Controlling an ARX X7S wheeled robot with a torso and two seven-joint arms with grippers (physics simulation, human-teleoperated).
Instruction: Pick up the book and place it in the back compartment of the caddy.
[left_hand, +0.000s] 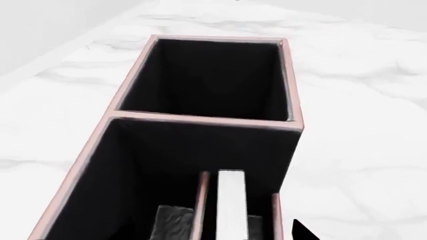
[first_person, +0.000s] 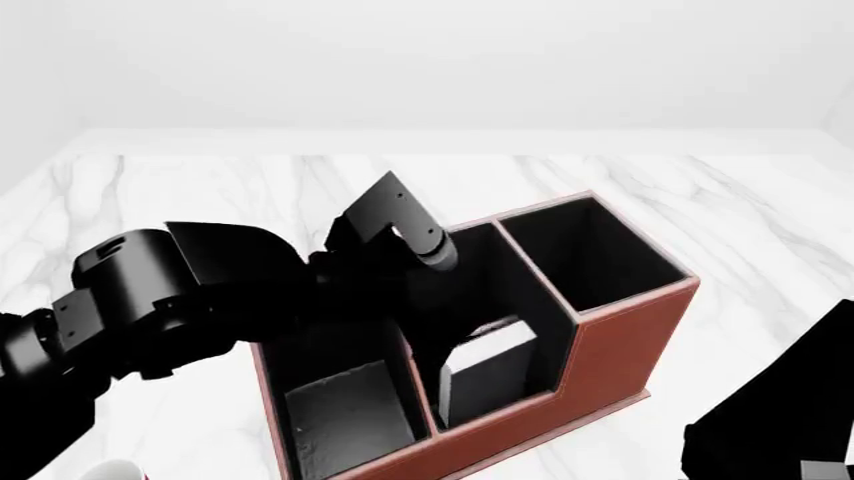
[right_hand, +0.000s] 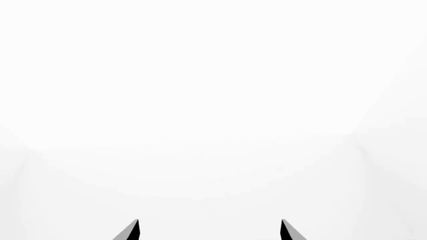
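Observation:
The caddy is a red-brown box with black lining; its tall square end section is empty. The book, dark-covered with white page edges, stands upright inside a narrow black-lined pocket of the lower part, between a low divider and the outer wall. In the left wrist view the book's page edges are right below my left gripper. One black fingertip stands well clear of the book, so the gripper is open. My right gripper is open, empty, facing blank white.
My left arm reaches over the caddy's left side, its wrist above the middle bay. The neighbouring pocket has a grey floor and holds nothing. My right arm is at the lower right. White marble table lies all around.

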